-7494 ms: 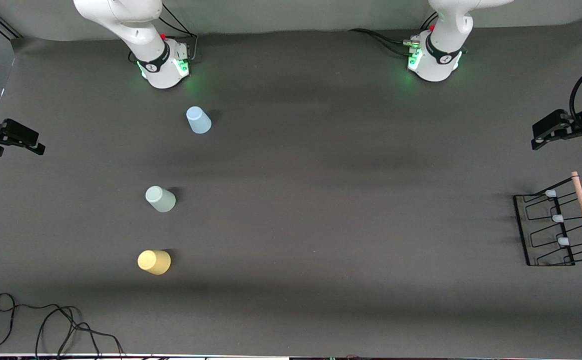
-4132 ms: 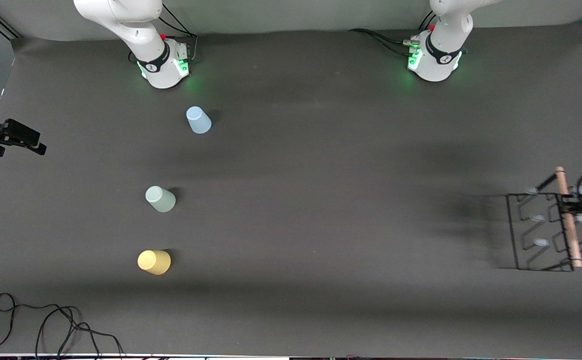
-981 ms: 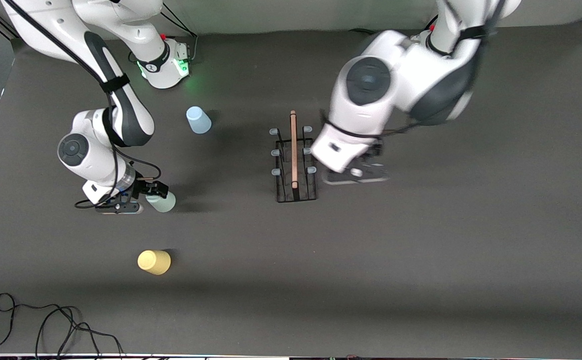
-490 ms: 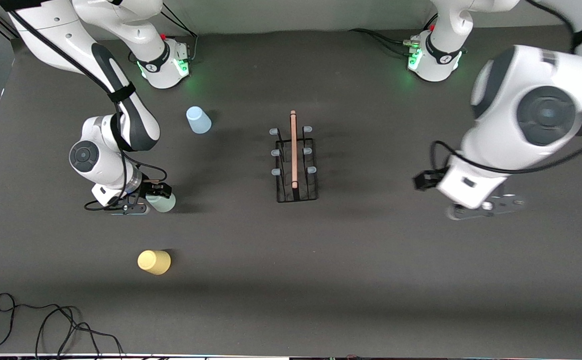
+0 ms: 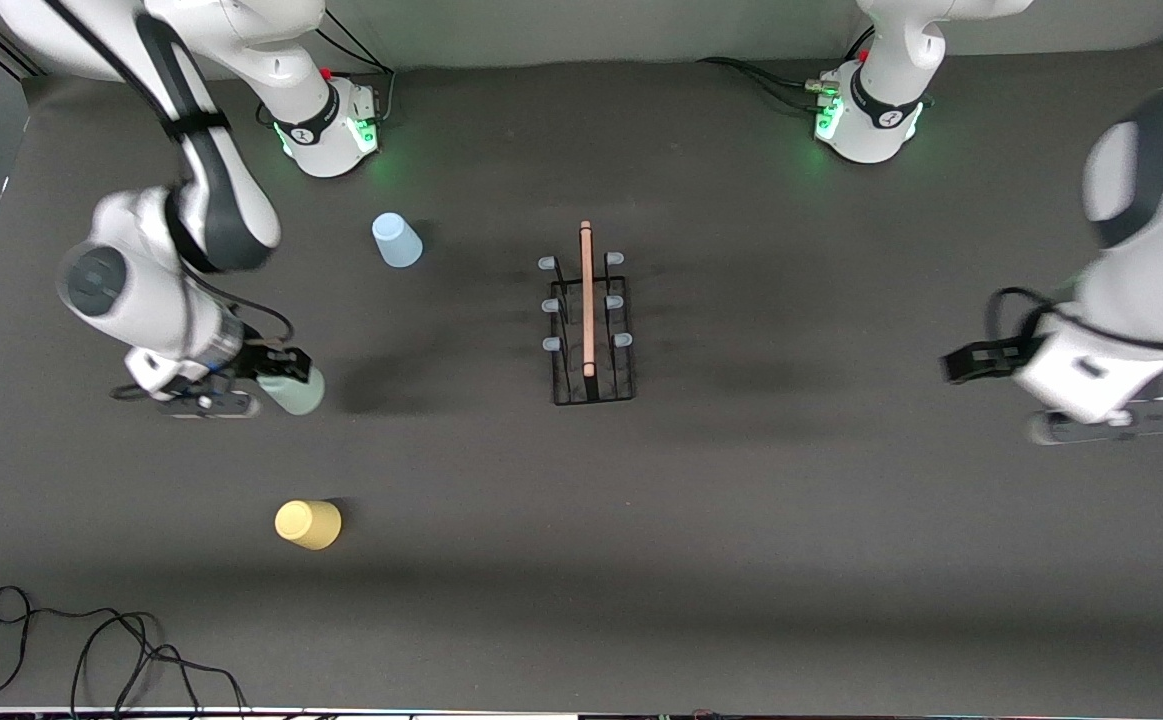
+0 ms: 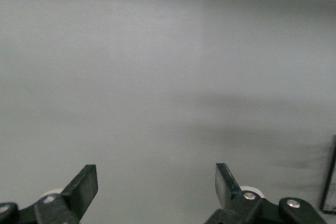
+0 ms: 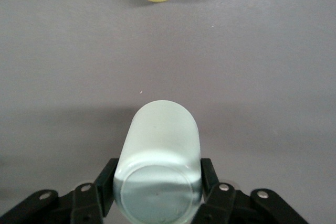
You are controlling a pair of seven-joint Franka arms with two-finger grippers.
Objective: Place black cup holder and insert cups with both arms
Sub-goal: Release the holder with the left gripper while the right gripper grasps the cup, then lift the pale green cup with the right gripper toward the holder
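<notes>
Black cup holder placed mid-bench; right gripper pinching mint cup, 9 o'clock of holder; left gripper spread; three cups left.

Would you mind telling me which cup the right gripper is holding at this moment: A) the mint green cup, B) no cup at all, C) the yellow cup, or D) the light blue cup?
A: the right gripper is shut on the mint green cup, its fingers pressing both sides, while the yellow cup and the light blue cup stand untouched on the table.
</notes>
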